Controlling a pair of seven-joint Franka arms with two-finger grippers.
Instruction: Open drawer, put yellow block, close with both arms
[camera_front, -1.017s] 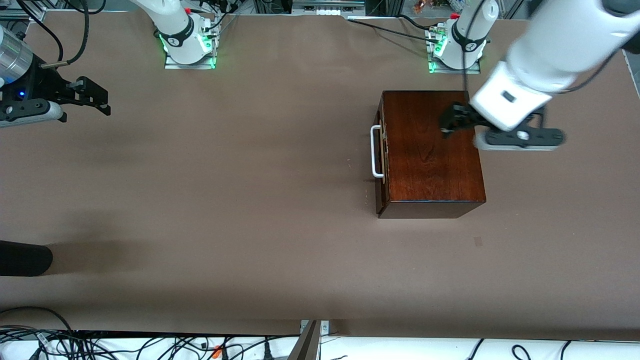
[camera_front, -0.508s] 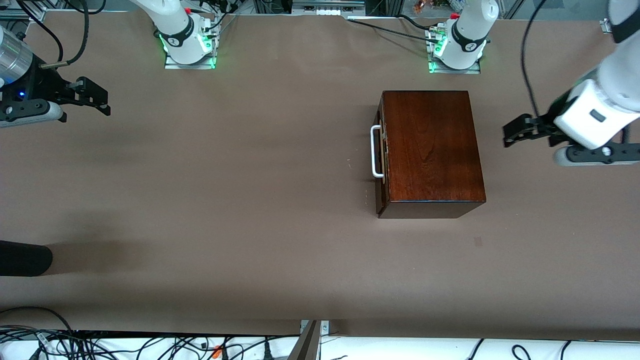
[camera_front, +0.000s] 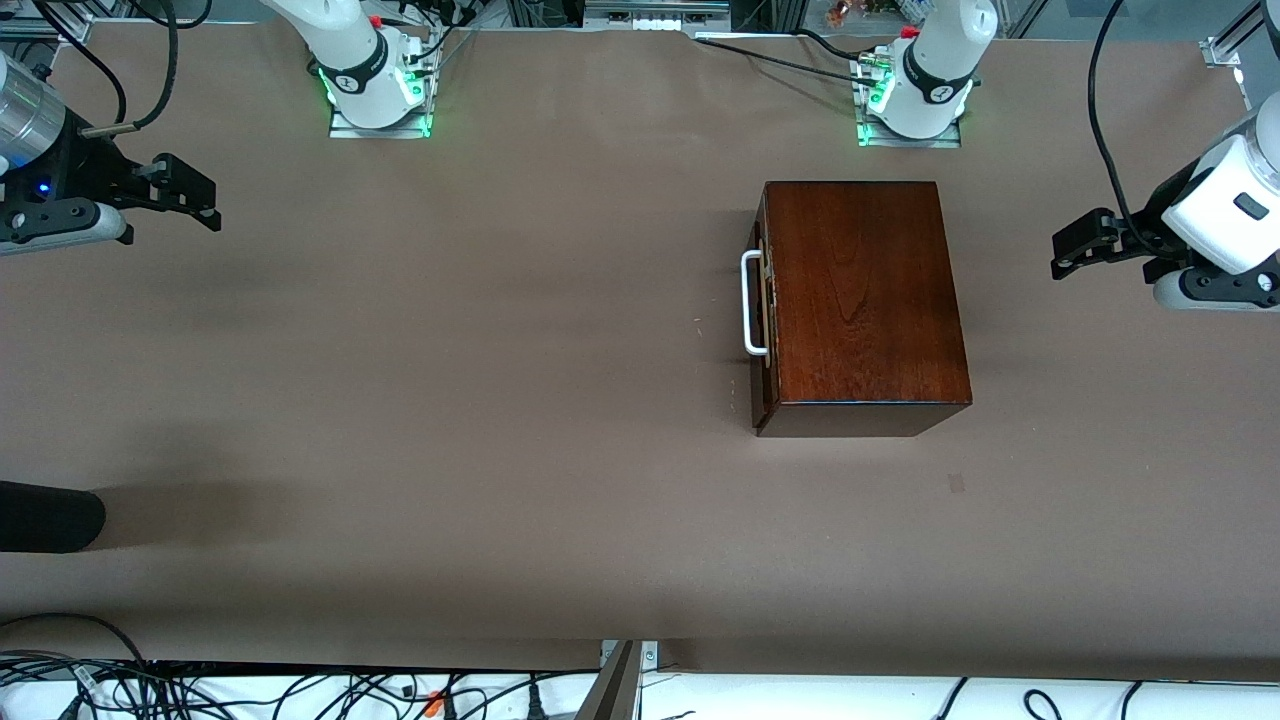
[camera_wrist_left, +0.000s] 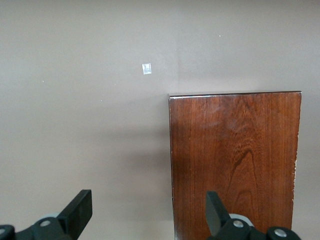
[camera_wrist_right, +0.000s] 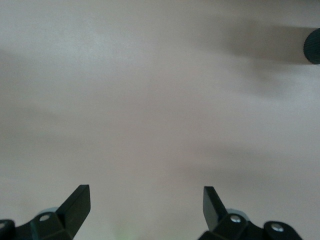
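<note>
Left gripper (camera_front: 1068, 250) spread wide, empty, over bare table at the box's (camera_front: 860, 300) three o'clock (drawer (camera_front: 762, 300) shut). Right gripper (camera_front: 190, 195) spread wide, waiting.

right end effector (camera_wrist_right: 145, 205) fingers apart | over bare table (camera_wrist_right: 150, 100) | dark round object (camera_wrist_right: 313, 46) (at frame edge)

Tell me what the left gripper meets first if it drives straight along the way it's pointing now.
Probably the table. The left gripper, open, is over bare table at the left arm's end, pointing almost straight down.
</note>
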